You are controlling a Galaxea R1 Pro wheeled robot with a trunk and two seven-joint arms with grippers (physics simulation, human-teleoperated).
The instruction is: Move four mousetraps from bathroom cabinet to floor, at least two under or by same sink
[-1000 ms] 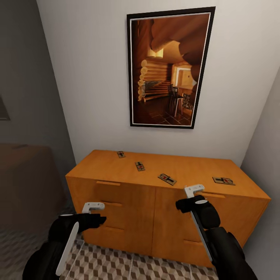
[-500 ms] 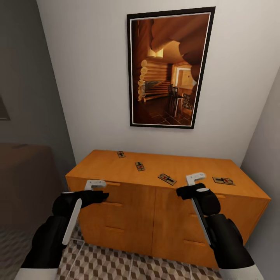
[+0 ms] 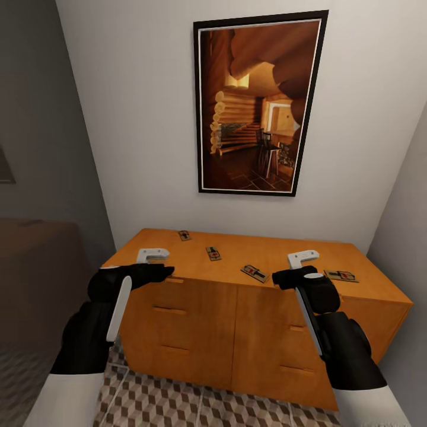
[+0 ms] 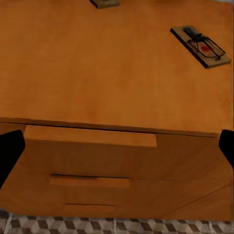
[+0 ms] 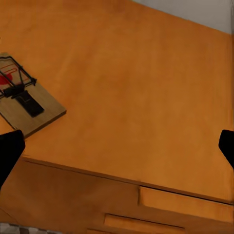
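Observation:
Four mousetraps lie on top of the orange-brown cabinet [image 3: 178, 308]: one at the back left [image 3: 184, 235], one nearer the middle [image 3: 213, 254], one close to the front edge [image 3: 254, 273] and one at the right [image 3: 340, 276]. My left gripper [image 3: 168, 272] hovers open at the cabinet's front left edge; its wrist view has a mousetrap [image 4: 200, 46] ahead on the top. My right gripper [image 3: 278, 279] is open at the front edge, between the two right-hand traps; a mousetrap [image 5: 24, 105] lies just beside it. Patterned bathroom floor [image 3: 178, 403] runs below.
A large framed picture [image 3: 258, 104] hangs on the wall above the cabinet. A side wall [image 3: 409, 237] closes in at the cabinet's right end. At the left is a dim area with a brown block [image 3: 41, 279]. Drawer handles [image 4: 90, 135] sit under the top edge.
Both arms have risen from in front of the drawer fronts to the level of the cabinet's top edge. The traps have not moved.

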